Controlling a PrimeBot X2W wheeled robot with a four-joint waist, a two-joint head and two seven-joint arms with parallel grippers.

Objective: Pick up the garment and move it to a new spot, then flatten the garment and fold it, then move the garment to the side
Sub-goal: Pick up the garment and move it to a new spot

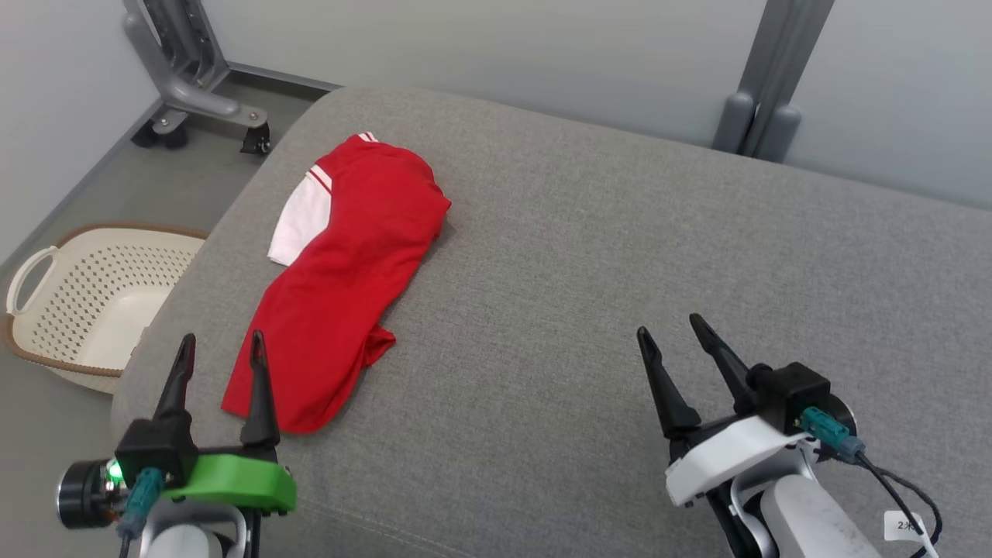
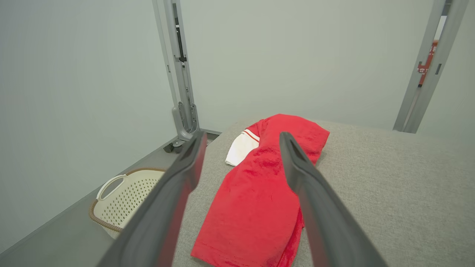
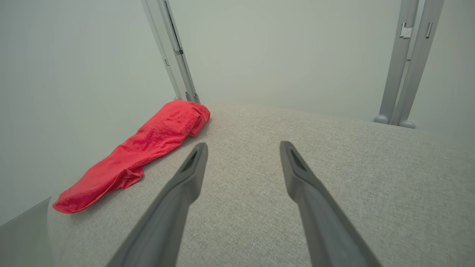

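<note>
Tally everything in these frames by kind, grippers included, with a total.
Garment, red and white: 1
Laundry basket: 1
Grey padded surface: 1
Metal stands, one far left, one far right: 2
Grippers, left gripper and right gripper, both open: 2
Total: 7

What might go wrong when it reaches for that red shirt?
The red shirt lies bunched in layers, so the open left gripper might pinch only one layer and lift it lopsided. It also sits near the left side of the grey cushion, with a laundry basket on the floor there; a dropped shirt could slide off.
</note>
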